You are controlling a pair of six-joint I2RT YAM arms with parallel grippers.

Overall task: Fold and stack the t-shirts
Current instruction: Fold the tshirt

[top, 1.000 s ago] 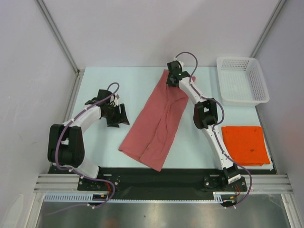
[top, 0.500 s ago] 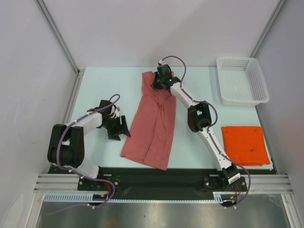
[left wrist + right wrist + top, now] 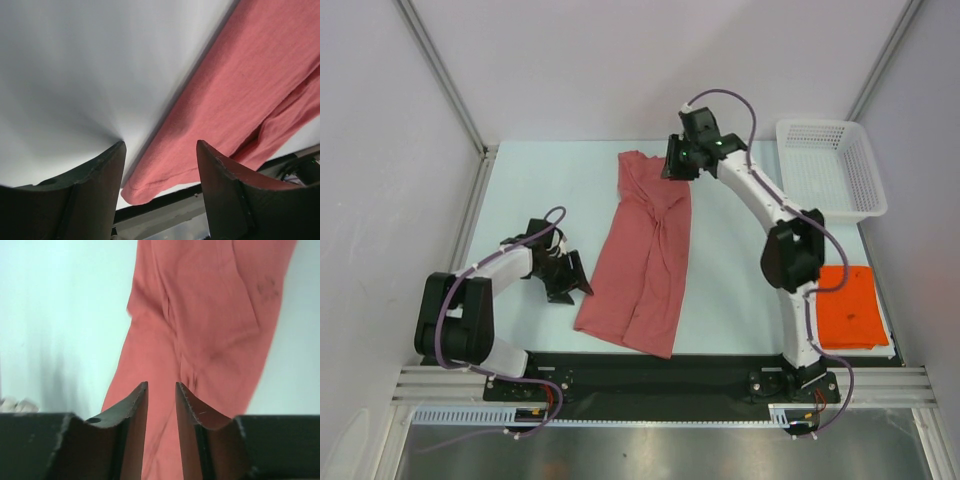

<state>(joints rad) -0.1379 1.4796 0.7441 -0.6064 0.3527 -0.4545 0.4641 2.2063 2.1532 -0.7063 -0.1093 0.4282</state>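
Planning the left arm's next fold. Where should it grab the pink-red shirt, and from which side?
Probably the near-left hem corner of the pink-red shirt, coming from the left: the cloth lies flat, that corner is free at the edge, and the left gripper faces it with open jaws.

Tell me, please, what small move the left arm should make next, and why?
Probably ease the left pincer forward and shut it on the near left corner of the pink shirt. Its jaws stand open with that hem corner just ahead of them, and the right pincer hangs open over the shirt's far end, holding nothing.
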